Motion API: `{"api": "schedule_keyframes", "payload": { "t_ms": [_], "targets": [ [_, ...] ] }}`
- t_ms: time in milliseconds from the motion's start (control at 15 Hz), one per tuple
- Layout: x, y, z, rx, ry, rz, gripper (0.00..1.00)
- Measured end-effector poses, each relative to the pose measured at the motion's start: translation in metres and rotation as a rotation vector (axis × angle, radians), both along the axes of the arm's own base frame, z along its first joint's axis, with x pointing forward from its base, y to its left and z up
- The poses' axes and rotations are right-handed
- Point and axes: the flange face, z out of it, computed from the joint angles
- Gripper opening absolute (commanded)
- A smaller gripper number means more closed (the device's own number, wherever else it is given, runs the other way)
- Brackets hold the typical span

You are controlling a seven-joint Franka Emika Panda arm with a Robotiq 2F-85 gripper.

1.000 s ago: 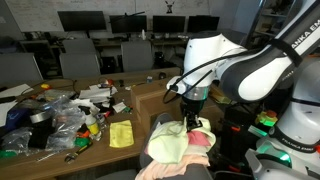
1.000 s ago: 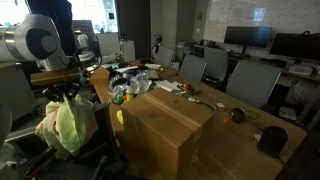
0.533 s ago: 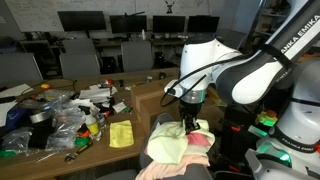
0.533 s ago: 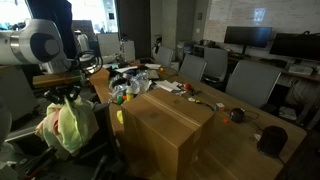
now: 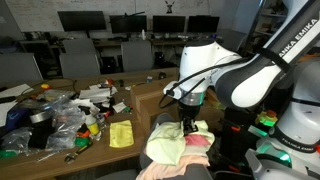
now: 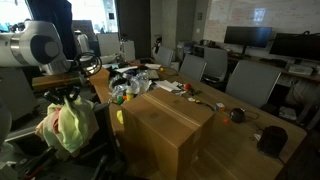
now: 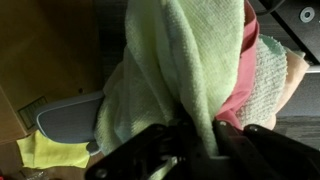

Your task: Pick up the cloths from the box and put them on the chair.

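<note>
My gripper (image 5: 188,123) is shut on a pale green cloth (image 5: 170,143) and holds it hanging over the chair (image 5: 160,166). In the wrist view the green cloth (image 7: 165,70) runs up between my jaws (image 7: 197,135). A pink cloth (image 7: 245,70) and a whitish knit cloth (image 7: 270,85) lie under it on the chair. In an exterior view the green cloth (image 6: 68,124) hangs below my gripper (image 6: 66,93), beside the pink cloth (image 6: 47,125). The cardboard box (image 6: 165,125) stands on the table; its inside is hidden.
A yellow cloth (image 5: 121,134) lies on the wooden table (image 5: 60,160) next to a heap of plastic bags and small items (image 5: 55,115). Office chairs (image 6: 245,80) and monitors (image 5: 82,20) stand behind. A dark speaker (image 6: 271,139) sits near the table's corner.
My gripper has lowered slightly with the green cloth, and the cloth has sunk a little onto the pile on the chair.
</note>
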Motion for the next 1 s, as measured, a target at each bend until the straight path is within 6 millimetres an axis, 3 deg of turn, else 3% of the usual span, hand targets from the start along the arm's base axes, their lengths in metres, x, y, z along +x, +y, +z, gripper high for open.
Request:
{"api": "schedule_keyframes", "payload": {
  "t_ms": [800,933,1000],
  "targets": [
    [0.0076,-0.003,-0.0101,-0.003,0.019,-0.063,0.04],
    [0.008,-0.0033,-0.01,-0.002,0.018,-0.069,0.4],
    [0.0083,-0.0035,-0.0098,-0.002,0.018,-0.074,0.46]
  ]
}}
